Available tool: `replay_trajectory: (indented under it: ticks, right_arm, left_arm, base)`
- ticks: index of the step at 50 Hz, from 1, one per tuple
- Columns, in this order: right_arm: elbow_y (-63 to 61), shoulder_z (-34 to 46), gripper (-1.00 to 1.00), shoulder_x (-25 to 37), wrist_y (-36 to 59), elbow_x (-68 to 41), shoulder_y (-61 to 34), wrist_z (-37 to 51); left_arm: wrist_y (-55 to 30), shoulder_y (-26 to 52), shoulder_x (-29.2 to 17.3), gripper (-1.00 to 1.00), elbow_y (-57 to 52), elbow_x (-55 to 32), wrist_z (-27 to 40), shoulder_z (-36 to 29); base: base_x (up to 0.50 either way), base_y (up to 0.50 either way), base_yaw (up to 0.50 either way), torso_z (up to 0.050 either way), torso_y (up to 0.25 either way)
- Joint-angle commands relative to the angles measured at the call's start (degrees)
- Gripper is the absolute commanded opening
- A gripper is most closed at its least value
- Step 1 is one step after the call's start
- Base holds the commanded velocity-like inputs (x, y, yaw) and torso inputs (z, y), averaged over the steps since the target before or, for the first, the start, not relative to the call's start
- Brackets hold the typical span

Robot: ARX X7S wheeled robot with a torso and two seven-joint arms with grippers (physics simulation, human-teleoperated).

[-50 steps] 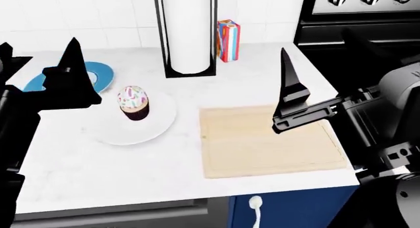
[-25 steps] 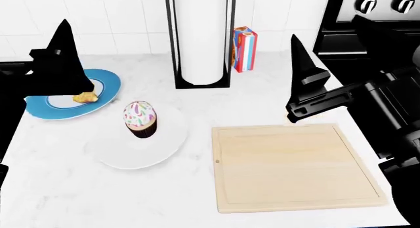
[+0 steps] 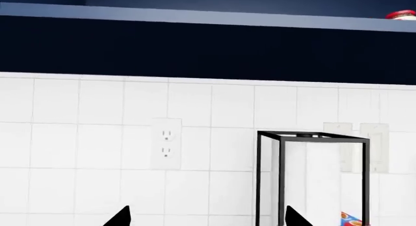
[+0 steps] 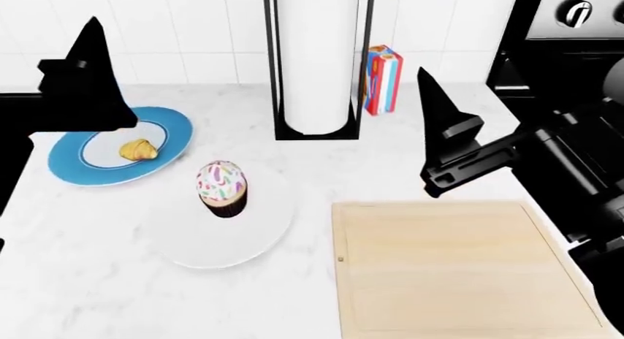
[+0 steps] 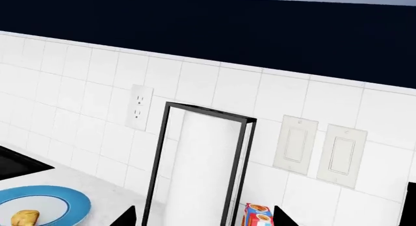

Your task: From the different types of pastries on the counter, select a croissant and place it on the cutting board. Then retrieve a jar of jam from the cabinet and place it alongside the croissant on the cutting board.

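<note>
So, counting what's on the counter [image 4: 88, 280]: two pastries, two plates, one board. One croissant [image 4: 139, 149] sits on a blue-rimmed plate [image 4: 73, 164] toward the left edge of the counter, and one cupcake [image 4: 222, 188] (white frosting, sprinkles, dark wrapper) stands on a plain white plate [image 4: 210, 240] just beside it, nearer the front. One cutting board [image 4: 458, 269] lies bare by the front right corner, well apart from the croissant.

Along the back edge there's one paper towel roll [image 4: 314, 58] in a black wire holder, with one striped carton [image 4: 383, 80] just beside it.

One jar of jam [image 3: 401, 14] shows in the left wrist view, red lid peeking over the edge of a dark cabinet shelf above the tiled wall.

Two grippers, both holding nothing: the left gripper [image 4: 86, 76] hangs over the blue plate's far side, the right gripper [image 4: 451, 142] above the counter behind the board. Both have their fingertips spread apart in the wrist views.
</note>
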State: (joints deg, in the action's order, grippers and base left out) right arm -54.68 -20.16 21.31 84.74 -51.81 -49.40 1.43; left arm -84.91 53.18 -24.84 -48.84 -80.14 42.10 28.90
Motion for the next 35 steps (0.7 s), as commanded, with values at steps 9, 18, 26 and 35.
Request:
replay_trajectory:
  ticks: [9, 18, 26, 35]
  right_arm:
    - [0.9, -1.3, 1.0, 1.3, 0.2, -3.5, -0.8, 1.4]
    - [1.2, -1.3, 1.0, 1.9, -0.8, -4.6, -0.3, 2.1]
    - [1.5, -1.7, 1.0, 2.3, -0.9, -6.4, -0.5, 3.3]
    - [2.0, -2.1, 1.0, 2.1, -0.4, -8.1, -0.8, 5.5]
  left_arm:
    - [2.7, -0.8, -1.5, 1.0, 0.5, 0.9, 0.0, -2.6]
    - [3.5, -1.1, -2.3, 1.0, 0.6, -0.1, 0.8, -2.8]
    - [4.0, -0.8, -3.0, 1.0, 0.7, -1.7, 2.2, -3.1]
    - [5.0, -1.1, -3.5, 1.0, 0.8, -1.9, 2.4, -3.6]
  base:
    - [0.07, 0.0, 0.0, 0.0, 0.001]
    - [0.17, 0.0, 0.0, 0.0, 0.0]
    - [0.17, 0.0, 0.0, 0.0, 0.0]
    - [0.04, 0.0, 0.14, 0.0, 0.001]
